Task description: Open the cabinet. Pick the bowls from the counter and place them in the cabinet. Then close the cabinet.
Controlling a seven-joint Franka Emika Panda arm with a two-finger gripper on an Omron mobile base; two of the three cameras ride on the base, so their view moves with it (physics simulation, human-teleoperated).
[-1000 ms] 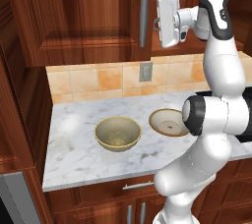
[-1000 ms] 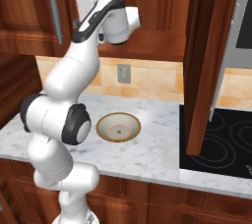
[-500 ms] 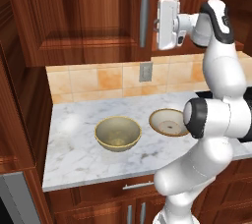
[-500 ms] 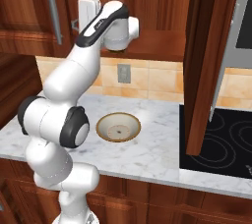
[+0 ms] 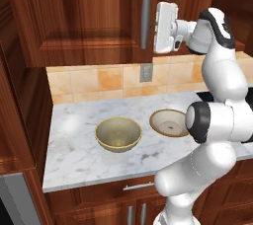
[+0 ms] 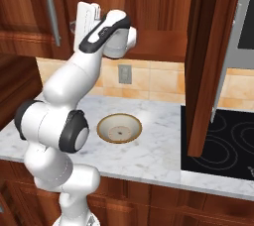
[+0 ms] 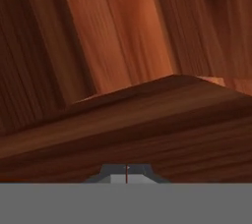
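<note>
Two small dark tips, pressed together with nothing between them, mark the pincer (image 7: 126, 173) in the hand view, facing close wood: the raised panel of a cabinet door. In the left base view the white hand sits high, just right of the left door's long silver handle (image 5: 145, 15), near it but, as far as I can tell, not touching it. In the right base view the same hand stands in front of the dark cabinet (image 6: 154, 17) opening, between the left door's handle (image 6: 51, 14) and the right door (image 6: 211, 56), which hangs swung out toward the camera over the edge of the stovetop (image 6: 225, 143).

Below, on the worktop (image 5: 74, 140), both bowls wait well apart from the pincer: the deep bowl (image 5: 118, 133) near the middle, the shallow bowl (image 5: 168, 122) just to its right, partly behind the arm's elbow in the left base view and plain in the right base view (image 6: 119, 128).

My judgement: the opening step is under way, with one door out and the left door slightly ajar. The risks from here are mostly about that handle. With the tips together the pincer cannot clasp the bar; it could only hook or push it, and a glancing contact may slide off. A pull along the wrong arc could jam the door against the hand. The open right door also crowds the arm's later path from bowls to shelf, so a wide swing could knock it.
</note>
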